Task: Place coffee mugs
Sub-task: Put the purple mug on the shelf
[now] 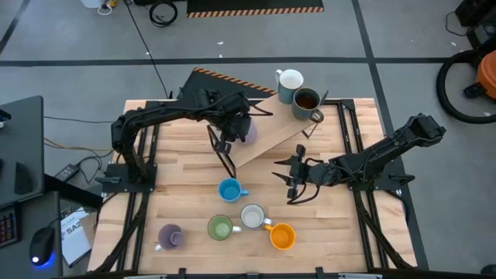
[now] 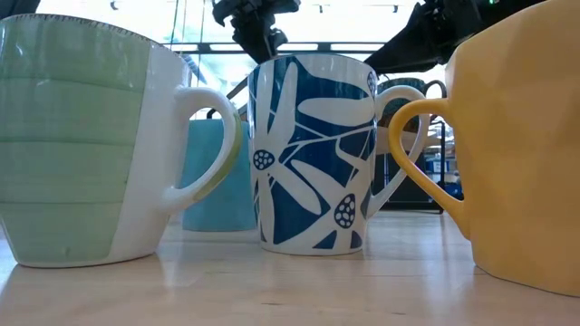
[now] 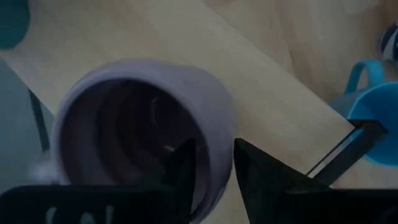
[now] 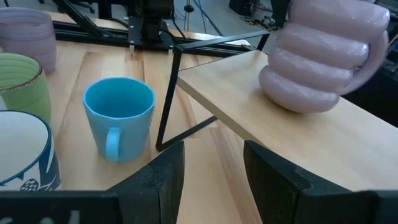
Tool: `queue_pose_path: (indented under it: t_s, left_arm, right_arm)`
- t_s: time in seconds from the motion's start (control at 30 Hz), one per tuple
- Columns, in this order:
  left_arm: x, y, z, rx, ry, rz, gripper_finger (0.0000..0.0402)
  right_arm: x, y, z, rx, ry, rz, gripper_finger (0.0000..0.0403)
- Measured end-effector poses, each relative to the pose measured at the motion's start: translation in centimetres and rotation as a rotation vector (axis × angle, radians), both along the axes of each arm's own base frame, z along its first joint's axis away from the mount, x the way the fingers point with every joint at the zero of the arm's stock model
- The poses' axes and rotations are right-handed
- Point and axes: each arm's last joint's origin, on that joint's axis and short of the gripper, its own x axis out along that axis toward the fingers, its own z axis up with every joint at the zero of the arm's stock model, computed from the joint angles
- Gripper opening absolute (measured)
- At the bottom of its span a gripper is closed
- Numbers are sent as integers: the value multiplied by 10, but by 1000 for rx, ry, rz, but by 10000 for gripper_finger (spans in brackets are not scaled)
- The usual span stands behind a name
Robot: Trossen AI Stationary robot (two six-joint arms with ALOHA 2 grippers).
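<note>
My left gripper (image 1: 242,129) reaches over a raised, slanting wooden shelf (image 1: 271,133) and is shut on a lilac mug (image 1: 248,132), which shows tilted in the right wrist view (image 4: 323,56). My right gripper (image 1: 293,180) waits open and well above the table, right of the shelf (image 4: 211,180). Standing upright on the table are a blue mug (image 1: 229,189), a white mug with a blue flower pattern (image 1: 252,216), a green mug (image 1: 220,227), an orange mug (image 1: 282,235) and a second lilac mug (image 1: 170,236). Two grey-blue mugs stand at the shelf's far end. My left gripper (image 3: 214,155) has the lilac mug by its rim wall (image 3: 217,124), with one finger (image 3: 180,168) inside the mug and the other (image 3: 261,174) outside. The mug is tilted, its mouth turned toward the wrist camera. Its lower side (image 4: 305,106) is at the shelf top; whether it touches, I cannot tell.
The shelf stands on thin black wire legs (image 1: 225,155), and one leg (image 4: 166,99) is close to the blue mug (image 4: 118,118). Black frame rails (image 1: 353,132) run along the table's left and right sides. Bare wood lies between the shelf and the near row of mugs.
</note>
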Motion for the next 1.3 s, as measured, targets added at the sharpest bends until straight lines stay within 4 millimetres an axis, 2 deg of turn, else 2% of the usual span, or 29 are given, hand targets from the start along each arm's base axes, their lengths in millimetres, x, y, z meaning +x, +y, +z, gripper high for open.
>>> queue_pose_path:
  t_s: [0.37, 0.6, 0.77, 0.93, 1.07, 1.3]
  left_arm:
    - [3, -13, 8, 65, -52, -23, 169]
    - [-9, -31, 28, 158, -99, -1, 171]
    - [-14, -48, 35, 86, -139, 83, 171]
    - [-19, -69, 28, -40, -85, 107, 171]
    - [-17, -85, 15, -53, -61, 96, 171]
    - [-29, -98, 10, -65, -140, 132, 171]
  right_arm:
    - [0, 0, 0, -1, 0, -3, 171]
    - [-2, -1, 4, -40, -13, -12, 171]
    - [1, -3, 20, -76, -41, 18, 171]
    - [9, -6, 38, -124, 4, 77, 171]
    - [14, -15, 51, -151, 42, 56, 171]
    - [20, -31, 65, -153, 57, 106, 171]
